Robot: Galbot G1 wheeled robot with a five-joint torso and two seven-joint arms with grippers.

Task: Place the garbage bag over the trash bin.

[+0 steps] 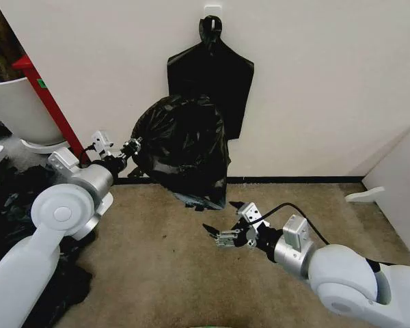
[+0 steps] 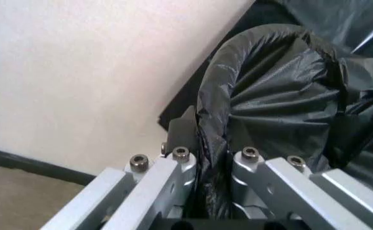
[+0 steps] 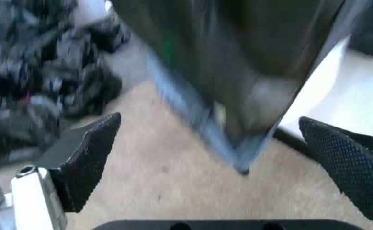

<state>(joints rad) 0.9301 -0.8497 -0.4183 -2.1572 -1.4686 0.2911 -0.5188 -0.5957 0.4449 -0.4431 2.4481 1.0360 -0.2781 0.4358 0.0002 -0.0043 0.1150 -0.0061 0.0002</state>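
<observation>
- The garbage bag [image 1: 183, 147] hangs in the air from the left gripper, puffed up in a round shape; it does not cover the trash bin.
- The left gripper [image 1: 132, 147] is at the left side of the bag, and its fingers [image 2: 180, 165] are pressed together on a fold of the black film (in the left wrist view the film goes between them, and the rolled edge of the bag [image 2: 263, 62] curves away just behind).
- The right gripper [image 1: 222, 236] hangs low over the brown carpet [image 1: 164, 273], near the lower right corner of the bag but apart from it; its fingers [image 3: 87, 155] are spread wide and hold nothing.
- On the wall behind hangs a flat black bag bundle [image 1: 215, 75] on a hook.
- A heap of black bags [image 1: 17, 205] lies on the floor at the robot's left, beside a big white tub [image 1: 17, 109].
</observation>
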